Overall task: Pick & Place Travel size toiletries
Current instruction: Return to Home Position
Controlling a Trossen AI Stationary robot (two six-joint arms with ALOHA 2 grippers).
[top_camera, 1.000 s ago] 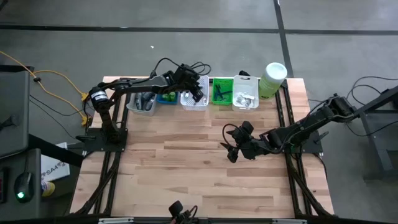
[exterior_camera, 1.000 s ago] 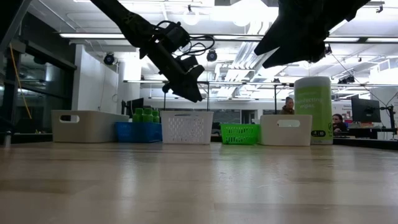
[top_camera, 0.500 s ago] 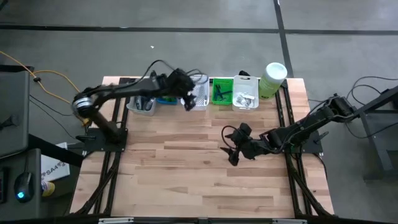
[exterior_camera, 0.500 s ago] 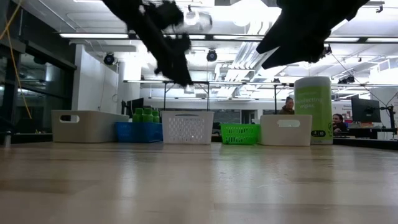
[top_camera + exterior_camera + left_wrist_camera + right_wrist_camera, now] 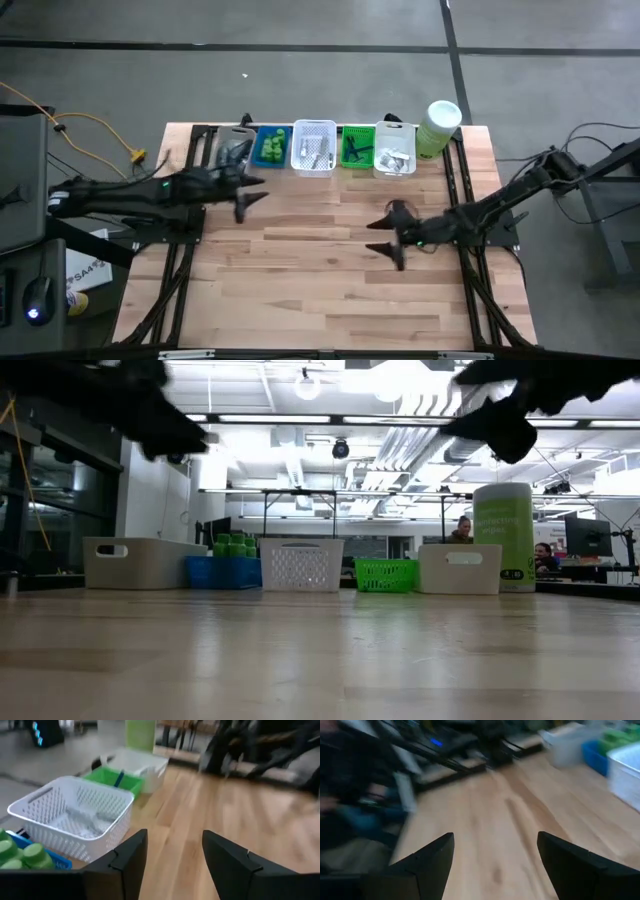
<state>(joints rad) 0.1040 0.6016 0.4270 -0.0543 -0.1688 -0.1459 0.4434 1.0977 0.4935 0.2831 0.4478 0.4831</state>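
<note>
Zero items lie loose on my table (image 5: pixel 320 290): I judge the sorting done.
Left gripper (image 5: pixel 250 197) and right gripper (image 5: pixel 386 237) hang before the basket row (image 5: pixel 300 565), fingers spread, holding nothing; travel size toiletries (image 5: pixel 271 147) sit inside that row's baskets, only homing left.

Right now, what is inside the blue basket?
Packed in the blue basket stand small green round bottles, caps rising above its rim. Anything lying under them is covered, so I cannot tell.
</note>
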